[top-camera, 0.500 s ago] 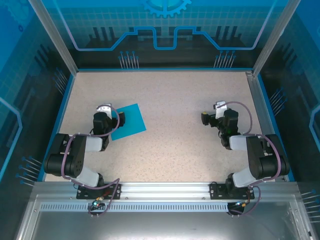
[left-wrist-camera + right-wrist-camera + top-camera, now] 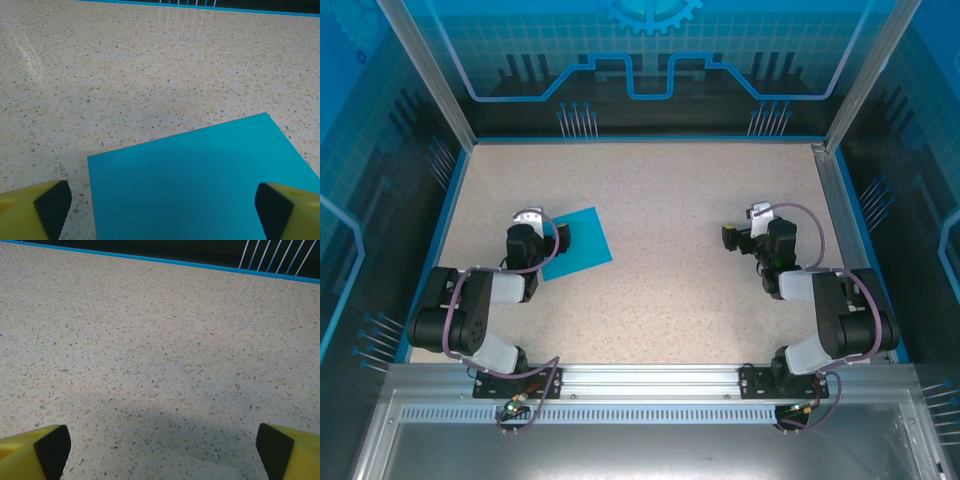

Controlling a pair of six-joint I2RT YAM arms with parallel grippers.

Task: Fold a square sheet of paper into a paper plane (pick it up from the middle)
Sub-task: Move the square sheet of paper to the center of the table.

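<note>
The square sheet of paper [image 2: 580, 242] lies flat and unfolded on the speckled table, cyan-blue, turned slightly askew. My left gripper [image 2: 542, 238] sits at its left edge, partly over it. In the left wrist view the sheet [image 2: 200, 185] spreads between the wide-apart yellow fingertips [image 2: 52, 206]; my left gripper [image 2: 162, 210] is open and holds nothing. My right gripper [image 2: 740, 236] rests low over bare table on the right side. Its jaws [image 2: 162, 450] stand wide open with nothing between them. No paper plane is formed.
A blue-rimmed wall [image 2: 640, 138] closes the table at the back. Metal posts [image 2: 825, 150] stand at the far corners. Both arm bases [image 2: 510, 375] are bolted to the near rail.
</note>
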